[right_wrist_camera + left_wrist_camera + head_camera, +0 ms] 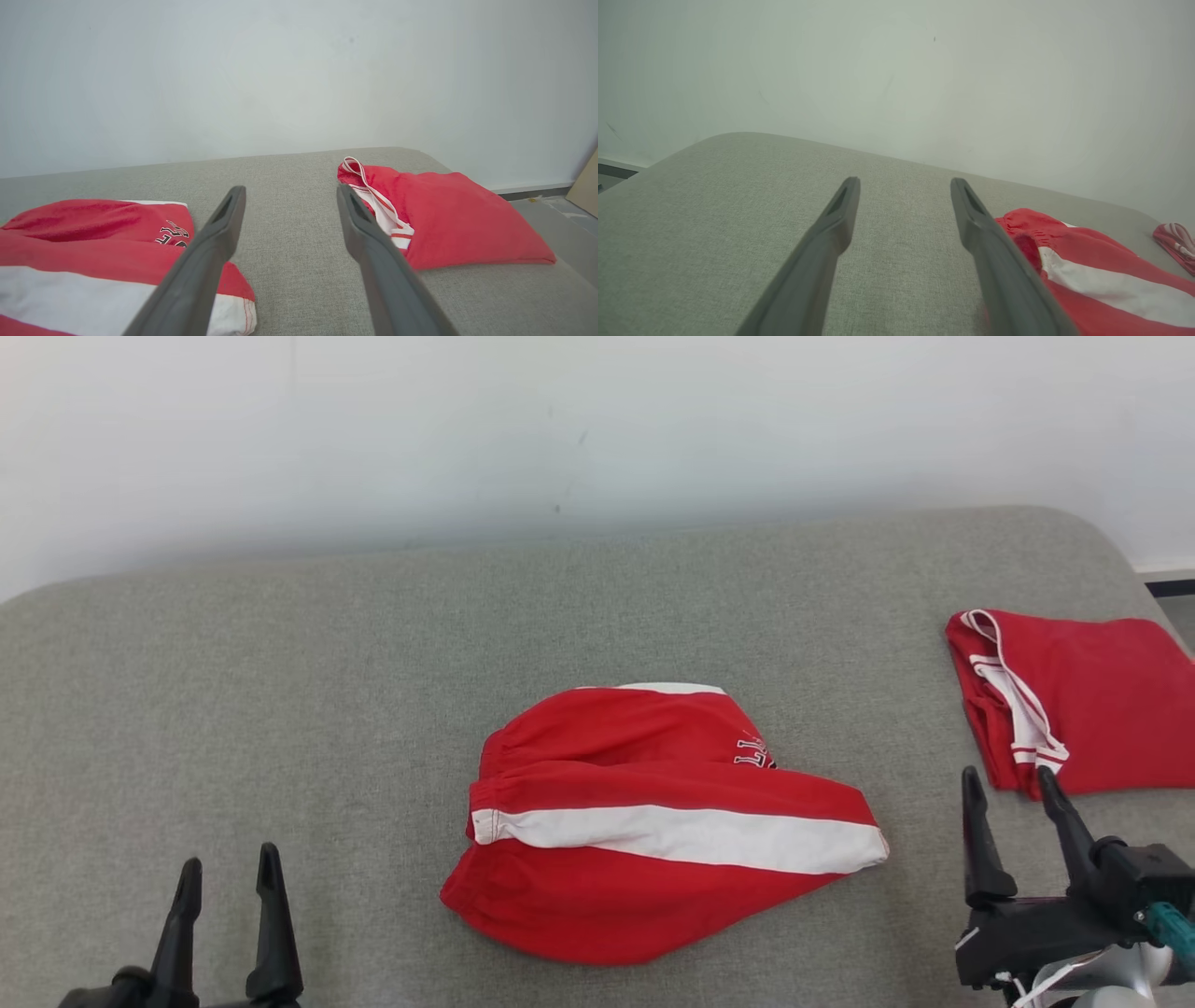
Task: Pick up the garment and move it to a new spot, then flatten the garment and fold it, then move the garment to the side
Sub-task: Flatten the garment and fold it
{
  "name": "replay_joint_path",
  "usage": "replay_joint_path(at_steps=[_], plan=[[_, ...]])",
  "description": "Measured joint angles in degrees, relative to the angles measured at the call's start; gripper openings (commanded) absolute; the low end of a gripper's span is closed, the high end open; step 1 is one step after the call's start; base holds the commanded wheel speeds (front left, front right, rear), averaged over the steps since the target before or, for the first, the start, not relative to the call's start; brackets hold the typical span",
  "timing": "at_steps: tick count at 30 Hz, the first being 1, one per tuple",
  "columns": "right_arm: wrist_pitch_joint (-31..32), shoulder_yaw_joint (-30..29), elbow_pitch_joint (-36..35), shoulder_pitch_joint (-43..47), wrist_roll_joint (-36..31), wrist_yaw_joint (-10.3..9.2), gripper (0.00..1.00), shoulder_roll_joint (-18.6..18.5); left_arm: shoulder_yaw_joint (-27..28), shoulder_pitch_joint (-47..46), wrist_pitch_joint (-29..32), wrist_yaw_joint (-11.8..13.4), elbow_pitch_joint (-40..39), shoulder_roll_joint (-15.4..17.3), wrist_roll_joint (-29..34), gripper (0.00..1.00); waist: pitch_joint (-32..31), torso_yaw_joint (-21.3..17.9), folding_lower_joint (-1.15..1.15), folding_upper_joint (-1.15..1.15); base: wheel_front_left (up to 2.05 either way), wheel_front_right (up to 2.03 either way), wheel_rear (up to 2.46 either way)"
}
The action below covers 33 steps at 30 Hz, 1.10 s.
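While left tool [231,856] and right tool [1008,775] both stand apart, empty, the shorts [653,821] between them look soft, light: pinch waistband [476,803] nearest left tool.

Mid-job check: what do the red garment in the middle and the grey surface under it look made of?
Red garment: soft, matte fabric, likely cotton or a blend. It creases easily and puckers along one elasticated edge, and its white stripe looks sewn in.
Grey surface: matte woven upholstery cloth with a fine weave showing. The rounded corners hint at padding beneath, but that is unconfirmed.
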Motion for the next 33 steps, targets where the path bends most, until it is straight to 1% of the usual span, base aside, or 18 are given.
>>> replay_joint_path(at_steps=[9,16,25,33], plan=[[-3.91,5.64,1.00,0.14,6.25,0.00,1.00,1.01,-0.48,3.24,0.00,-0.08,0.67,-0.01,1.49,1.00,-3.15,-1.01,0.00,0.00,0.00,0.00,0.00],[-4.59,9.88,3.96,-0.25,6.98,0.00,1.00,0.54,-0.82,3.79,0.00,-0.24,1.69,-0.01,1.59,1.00,-4.56,-1.78,0.00,0.00,0.00,0.00,0.00],[-4.83,11.61,6.53,-0.61,7.19,0.00,1.00,-0.03,-1.79,1.49,0.00,-0.51,4.67,-0.01,2.03,1.00,-5.27,-2.35,0.00,0.00,0.00,0.00,0.00],[-5.24,11.87,7.65,-1.27,7.43,0.00,1.00,-0.32,-1.93,1.14,0.00,-0.57,5.15,-0.01,2.04,1.00,-4.86,-2.78,0.00,0.00,0.00,0.00,0.00]])
